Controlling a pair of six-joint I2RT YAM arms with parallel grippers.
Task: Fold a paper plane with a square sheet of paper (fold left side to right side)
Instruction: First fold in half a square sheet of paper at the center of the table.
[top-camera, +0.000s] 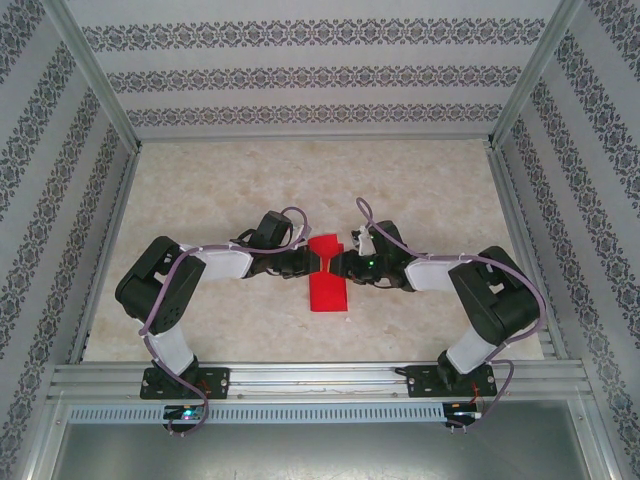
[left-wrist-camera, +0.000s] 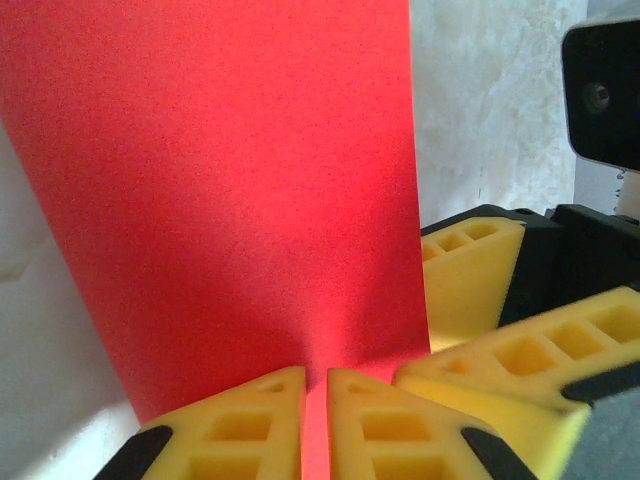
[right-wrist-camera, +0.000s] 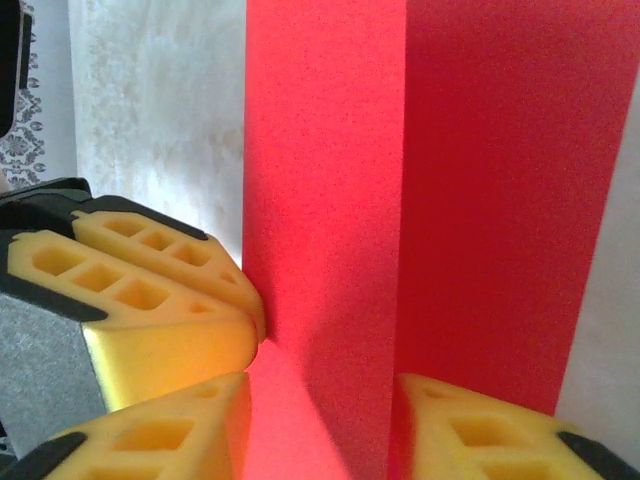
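Closest to me, the arm bases (top-camera: 185, 382) sit bolted to the metal rail (top-camera: 320, 372) along the near edge of the desk (top-camera: 220, 200). From there both arms bow outward at the elbows and angle back in toward the middle, so that the left tool (top-camera: 306, 264) and the right tool (top-camera: 346, 265) meet nose to nose.

Between them is the square sheet of paper (top-camera: 328, 290). It is bright red, folded into a narrower strip, and lies about the centre of the desk. Its near end lies flat, pointing toward the bases, and its far end pokes out just past the tools.

Up close, the left tool's yellow pads (left-wrist-camera: 240, 430) are drawn together with only a sliver of red between them, clamped on the paper. The right tool's pads (right-wrist-camera: 160, 430) stand apart with red paper filling the gap, a lengthwise fold line running through it. I cannot tell whether they press on it. The two tools' pads sit just beside each other.

Beyond them the pale marbled desk runs on to the walls (top-camera: 300, 75), which are papered in bands of dark ornament.
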